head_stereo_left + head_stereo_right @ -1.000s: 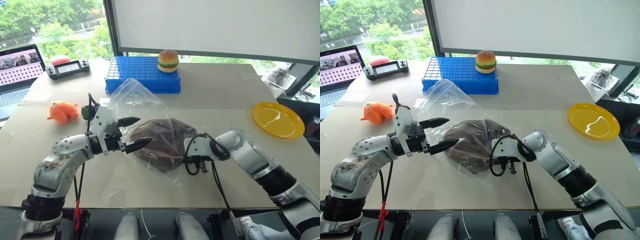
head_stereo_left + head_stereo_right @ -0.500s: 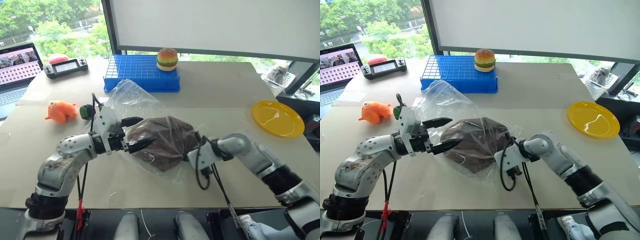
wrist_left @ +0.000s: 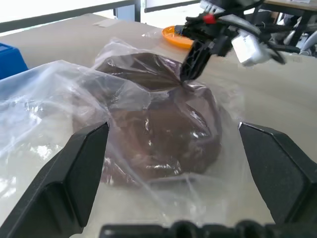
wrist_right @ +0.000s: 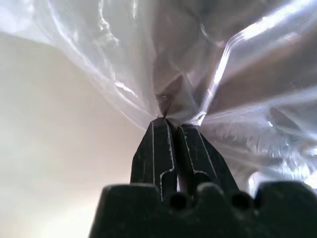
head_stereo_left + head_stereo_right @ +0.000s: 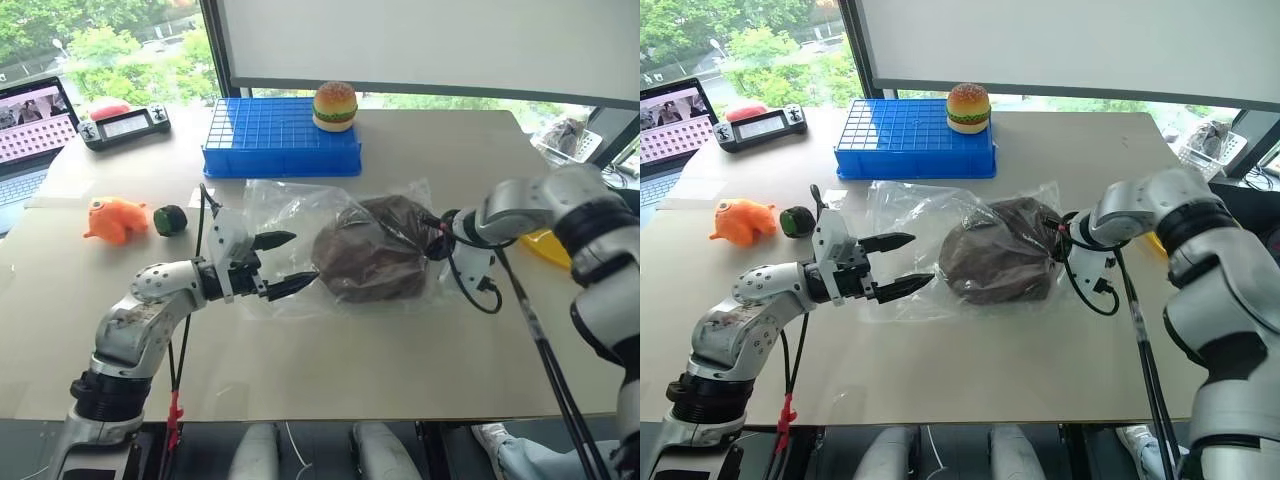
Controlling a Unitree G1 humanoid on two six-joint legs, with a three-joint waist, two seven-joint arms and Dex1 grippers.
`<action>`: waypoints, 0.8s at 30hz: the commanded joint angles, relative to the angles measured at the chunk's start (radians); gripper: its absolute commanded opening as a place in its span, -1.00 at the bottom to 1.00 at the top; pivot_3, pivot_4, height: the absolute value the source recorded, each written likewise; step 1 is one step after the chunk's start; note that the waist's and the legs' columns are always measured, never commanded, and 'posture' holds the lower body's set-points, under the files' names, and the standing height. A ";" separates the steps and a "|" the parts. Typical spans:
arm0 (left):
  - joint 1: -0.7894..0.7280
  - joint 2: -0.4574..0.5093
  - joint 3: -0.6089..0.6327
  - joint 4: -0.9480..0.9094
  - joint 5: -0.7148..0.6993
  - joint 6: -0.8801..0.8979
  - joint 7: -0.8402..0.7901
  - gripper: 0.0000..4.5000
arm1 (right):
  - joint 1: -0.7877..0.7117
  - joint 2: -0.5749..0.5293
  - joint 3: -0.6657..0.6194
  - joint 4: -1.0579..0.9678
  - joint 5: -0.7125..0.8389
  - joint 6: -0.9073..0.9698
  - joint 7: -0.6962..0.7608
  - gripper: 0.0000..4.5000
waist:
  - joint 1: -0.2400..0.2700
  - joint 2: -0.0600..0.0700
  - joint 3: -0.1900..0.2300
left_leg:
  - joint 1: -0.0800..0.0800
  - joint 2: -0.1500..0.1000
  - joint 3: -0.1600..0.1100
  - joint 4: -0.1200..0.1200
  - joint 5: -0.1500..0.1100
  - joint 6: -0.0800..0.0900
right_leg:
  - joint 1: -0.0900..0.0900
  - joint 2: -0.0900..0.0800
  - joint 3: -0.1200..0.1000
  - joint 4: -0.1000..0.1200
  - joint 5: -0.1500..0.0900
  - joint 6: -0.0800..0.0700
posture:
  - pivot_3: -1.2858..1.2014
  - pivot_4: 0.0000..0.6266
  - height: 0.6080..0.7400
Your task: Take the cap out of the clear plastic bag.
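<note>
Beige and smooth, the table (image 5: 330, 370) stood before a window, and the clear plastic bag (image 5: 290, 215) lay crinkled across its middle. Inside the bag, toward its right end, sat the cap (image 5: 370, 262), a soft dark brown dome under the film. The right gripper (image 5: 1064, 232) was clamped on a pinch of the plastic at the cap's right side, its two black fingers pressed together with the film gathered to a point between them. The left gripper (image 5: 282, 263) hung at the bag's opposite end with its fingers spread wide and nothing between them, pointing toward the cap; one fingertip overlapped the loose plastic. Behind the bag rested a blue gridded tray (image 5: 280, 140) with a toy burger (image 5: 335, 105) on its far right corner. An orange plush toy (image 5: 115, 218) and a small dark ball (image 5: 169, 219) lay to the left, and a yellow plate (image 5: 552, 247) showed behind the right arm.
</note>
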 commanded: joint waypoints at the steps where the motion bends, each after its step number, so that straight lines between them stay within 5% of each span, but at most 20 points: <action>1: -0.002 0.001 0.013 -0.032 0.001 -0.024 -0.001 1.00 | -0.077 0.084 0.229 0.087 -0.287 0.134 -0.485 -0.99 | -0.002 0.000 0.000 | -0.003 0.000 0.000 0.000 0.002 -0.003 | -0.005 0.000 0.000 0.004 0.000 -0.001 | 0.03 -0.52 0.92; 6: 0.018 0.011 0.028 -0.060 -0.006 -0.015 0.006 1.00 | -0.078 0.203 0.315 0.204 -0.345 0.217 -0.695 -0.99 | -0.012 0.000 0.000 | -0.004 0.000 -0.001 0.001 0.003 -0.004 | -0.008 0.000 0.000 0.010 0.000 -0.002 | 0.03 -0.52 0.92; 12: 0.034 0.017 0.040 -0.074 -0.010 -0.011 0.011 1.00 | -0.059 0.223 0.198 0.281 -0.196 0.175 -0.569 -0.99 | -0.021 0.000 0.000 | 0.000 0.000 -0.001 0.001 0.003 -0.003 | -0.005 0.001 0.000 0.013 0.000 -0.002 | 0.03 -0.52 0.92; 24: 0.020 0.004 0.019 -0.056 -0.008 -0.016 0.002 1.00 | -0.058 0.192 0.113 0.275 -0.080 0.169 -0.405 0.72 | -0.019 0.000 0.000 | -0.001 0.000 -0.001 0.002 0.003 -0.003 | -0.005 0.001 0.000 0.013 0.000 -0.002 | 0.03 -0.52 0.92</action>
